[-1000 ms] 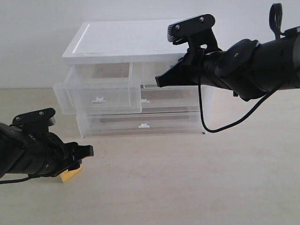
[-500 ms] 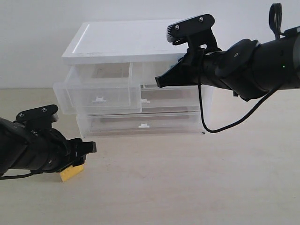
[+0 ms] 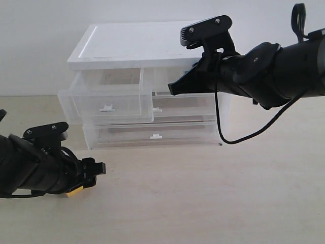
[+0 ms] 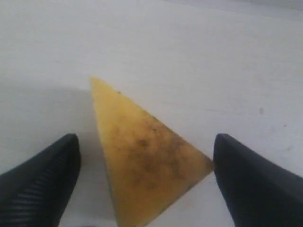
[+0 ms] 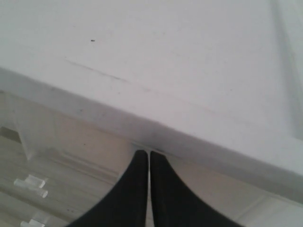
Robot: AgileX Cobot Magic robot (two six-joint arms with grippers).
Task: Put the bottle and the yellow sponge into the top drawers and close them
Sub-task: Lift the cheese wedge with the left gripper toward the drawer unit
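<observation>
Plainly, the yellow sponge (image 4: 142, 165) is a yellow-orange triangular wedge with brown speckles. It lies flat on the pale surface (image 4: 213, 56), at seven o'clock from the drawer cabinet (image 3: 137, 46). The left end effector (image 4: 147, 146) is spread wide and straddles it. The right end effector (image 5: 149, 163) is clenched on nothing under the cabinet's white top.

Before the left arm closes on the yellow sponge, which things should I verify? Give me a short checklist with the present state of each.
1. Left pincer open, one finger on each side of the yellow sponge: ok.
2. Sponge lying on the table, nothing on top of it: ok.
3. Left top drawer pulled out: ok.
4. Right pincer shut at the front of the cabinet, apart from that drawer: ok.
5. Bottle: seen in no view, cannot tell.
</observation>
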